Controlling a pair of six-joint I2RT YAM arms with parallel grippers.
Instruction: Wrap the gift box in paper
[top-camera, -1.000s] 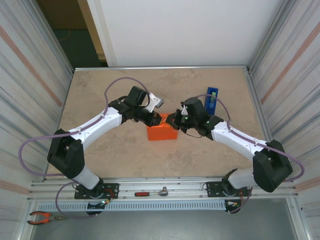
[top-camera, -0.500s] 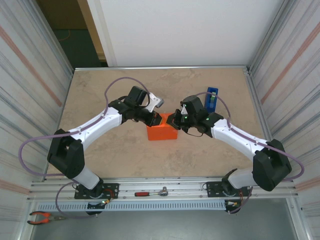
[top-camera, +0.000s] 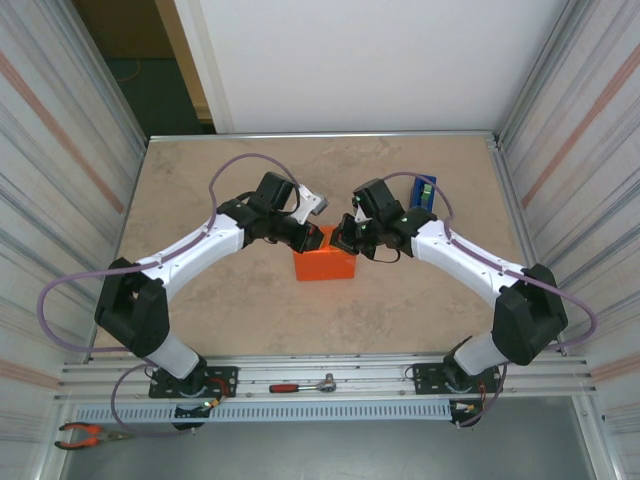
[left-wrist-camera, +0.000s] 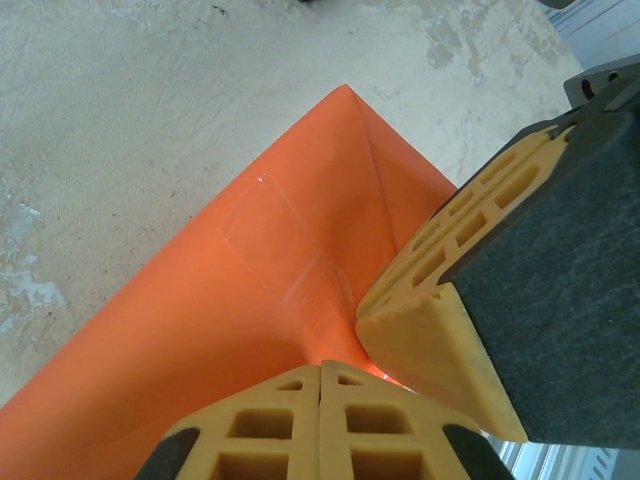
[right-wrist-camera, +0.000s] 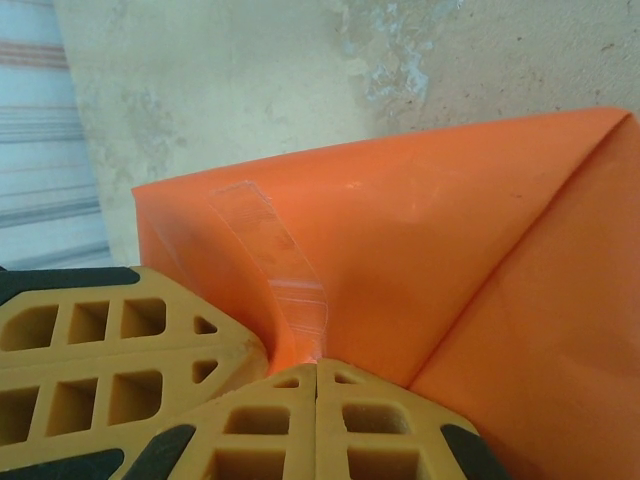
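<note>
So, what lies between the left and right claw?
Only a narrow crease of orange paper, with clear tape running into it; the shut left claw and right claw nearly touch. Both wrist views show it.

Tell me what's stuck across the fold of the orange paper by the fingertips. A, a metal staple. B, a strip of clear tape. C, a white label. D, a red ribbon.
B: a strip of clear tape lies across the orange paper, running down to the closed tips of the right gripper.
</note>
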